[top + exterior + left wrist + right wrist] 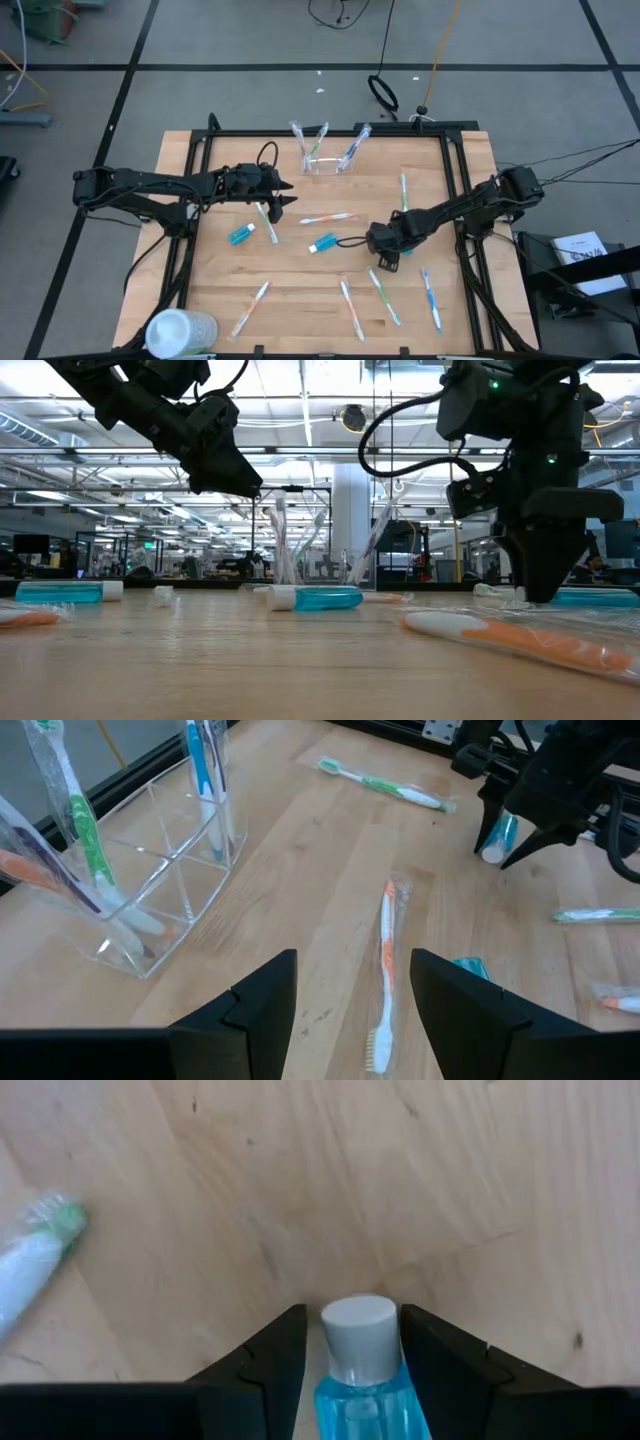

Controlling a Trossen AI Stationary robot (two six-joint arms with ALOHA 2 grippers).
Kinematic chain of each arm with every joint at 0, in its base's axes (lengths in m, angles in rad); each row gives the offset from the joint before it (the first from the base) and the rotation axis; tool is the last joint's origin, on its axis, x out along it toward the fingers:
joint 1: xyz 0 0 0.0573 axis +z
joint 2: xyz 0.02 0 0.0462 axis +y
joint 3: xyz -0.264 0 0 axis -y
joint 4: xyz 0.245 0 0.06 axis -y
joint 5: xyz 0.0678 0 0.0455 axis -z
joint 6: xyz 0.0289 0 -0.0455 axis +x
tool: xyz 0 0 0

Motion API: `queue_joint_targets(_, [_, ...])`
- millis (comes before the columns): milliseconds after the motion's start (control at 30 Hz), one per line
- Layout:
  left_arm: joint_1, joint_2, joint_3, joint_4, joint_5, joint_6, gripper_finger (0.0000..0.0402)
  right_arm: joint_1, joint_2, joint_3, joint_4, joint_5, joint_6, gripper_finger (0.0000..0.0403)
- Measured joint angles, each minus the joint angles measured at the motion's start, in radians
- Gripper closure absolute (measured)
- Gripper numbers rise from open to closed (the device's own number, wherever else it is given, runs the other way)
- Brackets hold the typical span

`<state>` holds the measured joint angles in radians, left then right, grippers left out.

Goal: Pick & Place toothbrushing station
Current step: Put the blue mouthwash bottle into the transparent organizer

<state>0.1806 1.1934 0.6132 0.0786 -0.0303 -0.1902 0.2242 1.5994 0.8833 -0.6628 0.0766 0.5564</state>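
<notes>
The clear plastic holder stands at the table's far middle with several toothbrushes upright in it; it also shows in the left wrist view. My right gripper is low at the table's right middle, shut on a blue toothpaste tube. My left gripper is open and empty above the table, left of centre, with an orange-and-white toothbrush lying flat on the wood ahead of it. Two more blue tubes lie flat near the middle. My right gripper has the blue tube between its two fingers, at the tube's sides just behind the white cap. The fingers point down from above, one on each side of the tube. The tube lies flat on the table.
A whitish round container stands at the near left corner. Loose toothbrushes lie about the table: near the front, at the far right and in the middle.
</notes>
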Motion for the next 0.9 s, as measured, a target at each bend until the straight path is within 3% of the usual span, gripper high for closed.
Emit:
queue_joint_targets(200, [0.000, 0.000, 0.000, 0.000, 0.000, 0.000, 0.0199, -0.008, -0.003, -0.058, 0.075, -0.003, 0.000, 0.0252])
queue_joint_targets(467, [0.000, 0.000, 0.000, 0.000, 0.000, 0.000, 0.0199, -0.009, -0.001, -0.064, 0.054, -0.026, -0.003, 0.0315])
queue_joint_targets(667, [0.000, 0.000, 0.000, 0.000, -0.001, 0.002, 0.0199, -0.009, -0.004, -0.058, 0.137, -0.021, -0.062, 0.0315])
queue_joint_targets(767, [0.000, 0.000, 0.000, 0.006, -0.001, 0.002, 0.0199, -0.008, 0.009, -0.011, 0.214, 0.033, -0.095, 0.0314])
queue_joint_targets(900, [0.000, 0.000, 0.000, 0.032, -0.001, 0.004, 0.0199, -0.019, 0.002, 0.058, 0.362, 0.193, -0.191, 0.0310])
